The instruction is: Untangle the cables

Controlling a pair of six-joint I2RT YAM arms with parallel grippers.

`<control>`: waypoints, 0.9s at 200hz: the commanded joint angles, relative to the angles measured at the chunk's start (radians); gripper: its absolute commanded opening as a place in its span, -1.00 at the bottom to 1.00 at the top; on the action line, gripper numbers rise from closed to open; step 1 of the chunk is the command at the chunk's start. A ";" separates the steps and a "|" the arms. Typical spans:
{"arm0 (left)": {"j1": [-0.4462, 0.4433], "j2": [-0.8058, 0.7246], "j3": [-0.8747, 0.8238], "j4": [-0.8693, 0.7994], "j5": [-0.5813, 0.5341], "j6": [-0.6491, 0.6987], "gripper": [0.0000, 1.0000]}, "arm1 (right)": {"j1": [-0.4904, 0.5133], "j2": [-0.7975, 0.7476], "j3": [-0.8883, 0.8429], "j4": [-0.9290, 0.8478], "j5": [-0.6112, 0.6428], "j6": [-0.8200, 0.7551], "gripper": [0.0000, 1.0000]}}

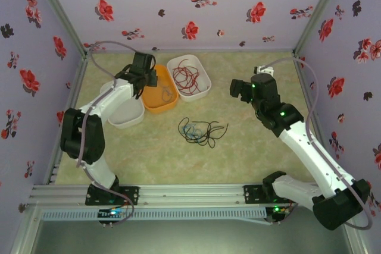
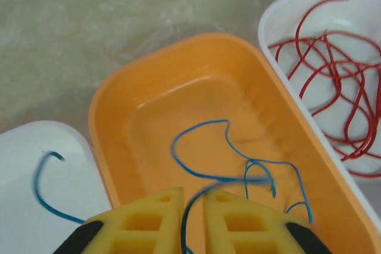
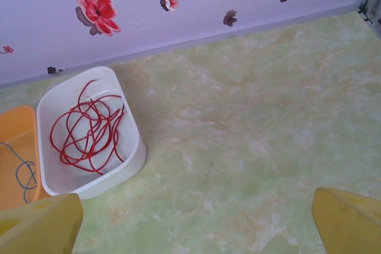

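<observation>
1. Yellow fingertips point(image 2: 149, 224) of the left hand point(image 2: 192, 206) sit at the bottom of the left wrist view. They are pinched almost together on the blue cable point(image 2: 238, 176), which loops down into the orange tray point(image 2: 98, 123). A blurred stretch of it hangs at lower left over the left white tray point(image 2: 18, 165). If it were let go now, I judge the cable could straddle two rims instead of landing in one tray. At upper right the red cable point(image 2: 333, 81) lies coiled in the right white tray point(image 2: 265, 28).
2. In the right wrist view, the right hand point(image 3: 196, 206) is spread wide and holds nothing above the bare counter point(image 3: 250, 135). The right white tray point(image 3: 136, 141) with the red cable point(image 3: 83, 132) sits at left centre.
3. In the top view, a tangle point(image 1: 202, 130) of black and blue cables lies mid-counter, well apart from the left hand point(image 1: 149, 78) and the right hand point(image 1: 238, 90). Nothing pins it down, so a tug on one strand could drag the whole bundle or tighten its crossings.
</observation>
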 commanded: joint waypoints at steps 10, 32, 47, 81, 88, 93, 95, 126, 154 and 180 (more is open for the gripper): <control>0.006 0.019 0.004 -0.014 0.038 -0.026 -0.47 | -0.011 -0.042 -0.026 0.069 0.013 0.031 0.99; 0.006 0.019 0.001 -0.001 0.062 -0.030 -0.35 | -0.014 -0.055 -0.041 0.083 0.014 0.037 0.99; 0.007 0.017 0.001 0.002 0.075 -0.034 -0.25 | -0.016 -0.060 -0.045 0.086 0.015 0.038 0.99; 0.003 -0.005 -0.005 0.014 0.116 -0.052 0.02 | -0.018 -0.058 -0.051 0.092 0.015 0.041 0.99; -0.001 -0.012 -0.006 0.014 0.124 -0.057 0.13 | -0.019 -0.057 -0.051 0.092 0.015 0.041 0.99; -0.004 -0.018 -0.008 0.014 0.127 -0.060 0.23 | -0.020 -0.056 -0.052 0.094 0.015 0.039 0.99; -0.006 -0.021 -0.008 0.014 0.130 -0.060 0.27 | -0.020 -0.056 -0.052 0.094 0.015 0.039 0.99; -0.052 -0.082 -0.032 0.016 0.132 -0.078 0.98 | -0.023 -0.048 -0.050 0.094 0.015 0.039 0.99; -0.104 -0.129 -0.068 0.025 0.131 -0.090 0.99 | -0.024 -0.033 -0.052 0.083 0.012 0.040 0.99; -0.165 -0.175 -0.137 0.070 0.135 -0.104 0.99 | -0.024 -0.015 -0.051 0.066 0.027 0.038 0.99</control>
